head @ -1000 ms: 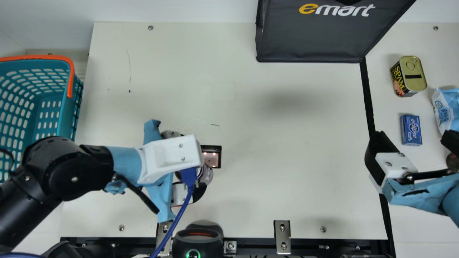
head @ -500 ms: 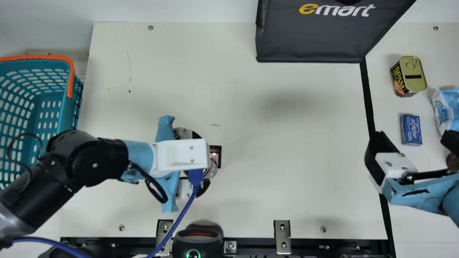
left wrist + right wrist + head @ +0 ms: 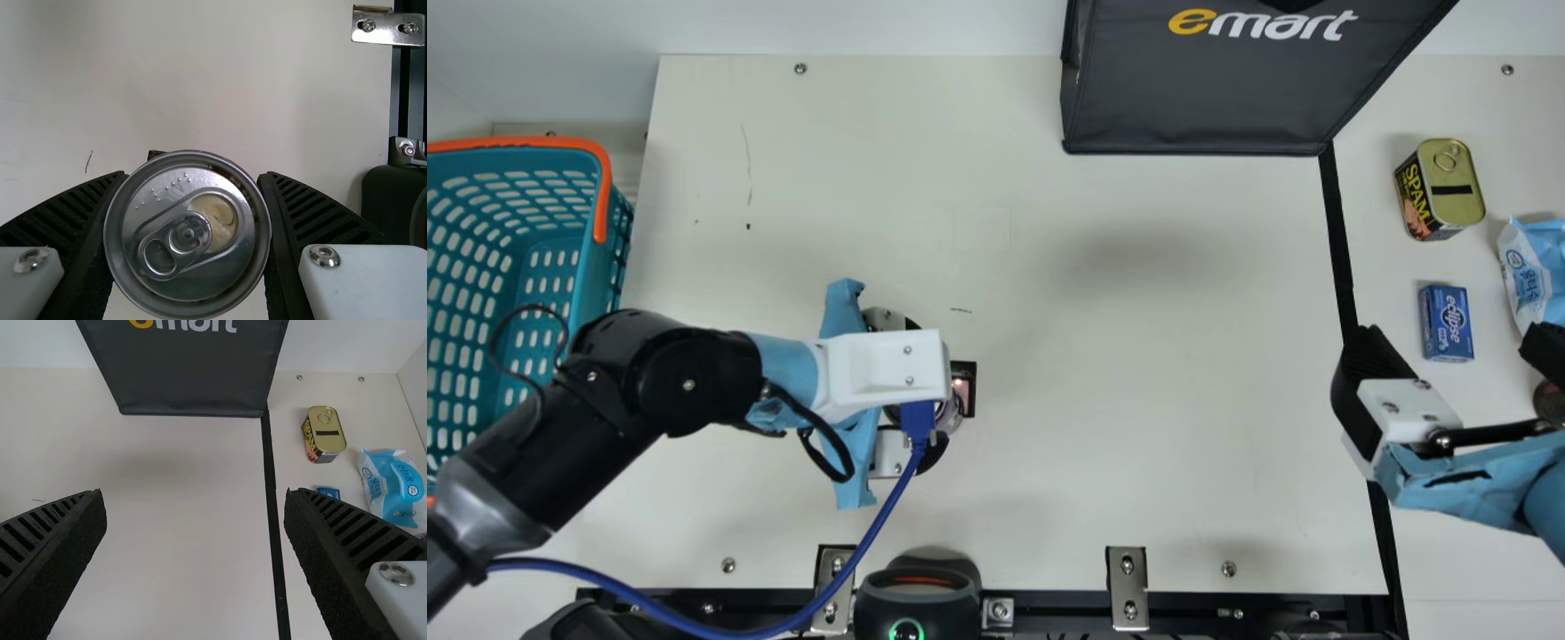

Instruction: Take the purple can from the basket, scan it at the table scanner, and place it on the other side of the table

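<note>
Near the dark scanner window point(image 3: 965, 388) in the tabletop point(image 3: 1156, 427): one purple can point(image 3: 187, 233), pinched in my left tool point(image 3: 193, 176), scan step apparently in hand; one right tool point(image 3: 193, 495), spread; next, I judge, full presentation to the window, then carriage across.

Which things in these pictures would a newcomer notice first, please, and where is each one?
Probably the teal basket with its orange handle, at the main view's left edge, and the big black bag at its top. In the left wrist view, the silver top of the can stands out, held by the left gripper.
</note>
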Controlling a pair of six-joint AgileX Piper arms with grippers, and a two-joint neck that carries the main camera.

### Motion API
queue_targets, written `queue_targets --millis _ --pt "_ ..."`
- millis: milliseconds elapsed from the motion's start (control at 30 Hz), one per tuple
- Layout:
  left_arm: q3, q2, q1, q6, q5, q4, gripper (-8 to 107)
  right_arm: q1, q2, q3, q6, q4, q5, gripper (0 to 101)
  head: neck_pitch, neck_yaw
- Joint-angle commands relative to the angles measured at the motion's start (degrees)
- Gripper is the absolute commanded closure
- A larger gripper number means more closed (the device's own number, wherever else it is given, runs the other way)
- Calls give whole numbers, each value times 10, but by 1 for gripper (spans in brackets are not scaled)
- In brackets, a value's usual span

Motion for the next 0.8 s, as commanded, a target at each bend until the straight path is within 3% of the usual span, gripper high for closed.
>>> queue_targets --millis 0,433,767 --pt "0 3 1 0 -1 -1 52 0 0 0 0 0 0 6 -16 0" --pt "-7 9 6 -45 -1 -4 9 0 0 0 0 0 0 6 -16 0" --pt "-5 -49 6 -171 11 10 9 0 0 0 0 0 0 6 -16 0"
